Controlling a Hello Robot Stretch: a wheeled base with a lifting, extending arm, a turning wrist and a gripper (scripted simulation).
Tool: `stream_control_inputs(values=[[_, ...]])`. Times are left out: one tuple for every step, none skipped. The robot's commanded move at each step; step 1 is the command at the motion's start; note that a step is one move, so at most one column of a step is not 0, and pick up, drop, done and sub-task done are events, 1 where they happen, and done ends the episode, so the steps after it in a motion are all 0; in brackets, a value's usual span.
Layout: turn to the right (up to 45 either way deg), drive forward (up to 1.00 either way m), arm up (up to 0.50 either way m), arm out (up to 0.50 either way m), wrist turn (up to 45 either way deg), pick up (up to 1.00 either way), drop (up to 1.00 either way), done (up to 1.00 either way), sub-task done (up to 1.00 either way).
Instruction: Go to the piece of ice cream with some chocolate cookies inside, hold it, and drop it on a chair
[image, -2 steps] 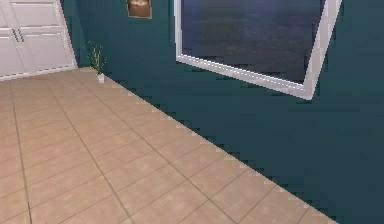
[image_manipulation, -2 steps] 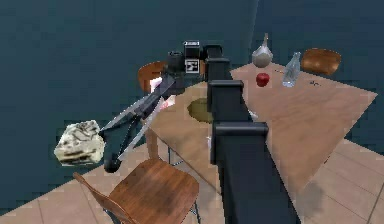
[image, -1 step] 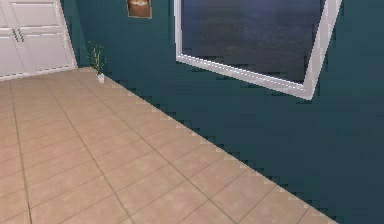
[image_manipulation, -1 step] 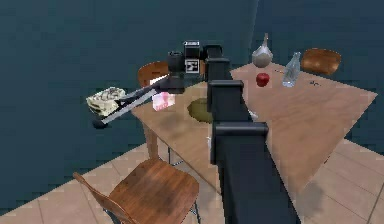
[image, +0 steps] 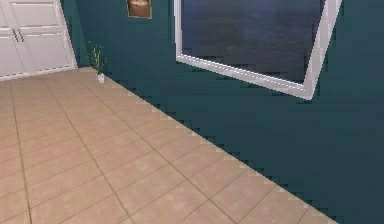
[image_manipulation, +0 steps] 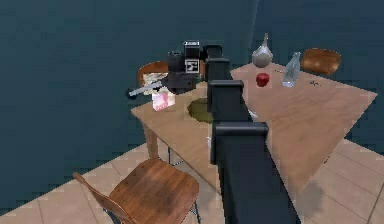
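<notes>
reaching over the tabletop (image_manipulation: 310, 120), the arm (image_manipulation: 240, 150) looks to be at the grasp step. chair (image_manipulation: 155, 190) stands off the tabletop's near left corner, good for the drop. pink blob (image_manipulation: 163, 99), likely the ice cream, lies near the tabletop's left edge by the jaws; can't tell their spread or whether they hold anything. next: lift clear, swing to chair.

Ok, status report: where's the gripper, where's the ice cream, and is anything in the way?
Gripper at corner of brown wooden table; cannot tell if it holds anything. Small pink-and-white blob at its fingers. Dark round dish close by on the tabletop.
</notes>
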Motion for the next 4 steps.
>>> stream_control_inputs(values=[[0.0, 0.00, 0.00, 0.00, 3.0, 0.00, 0.00, 0.00, 0.00], [0.0, 0.00, -0.22, 0.00, 0.0, 0.00, 0.00, 0.00, 0.00], [0.0, 0.00, -0.32, 0.00, 0.0, 0.00, 0.00, 0.00, 0.00], [0.0, 0.00, 0.00, 0.00, 0.0, 0.00, 1.00, 0.00, 0.00]])
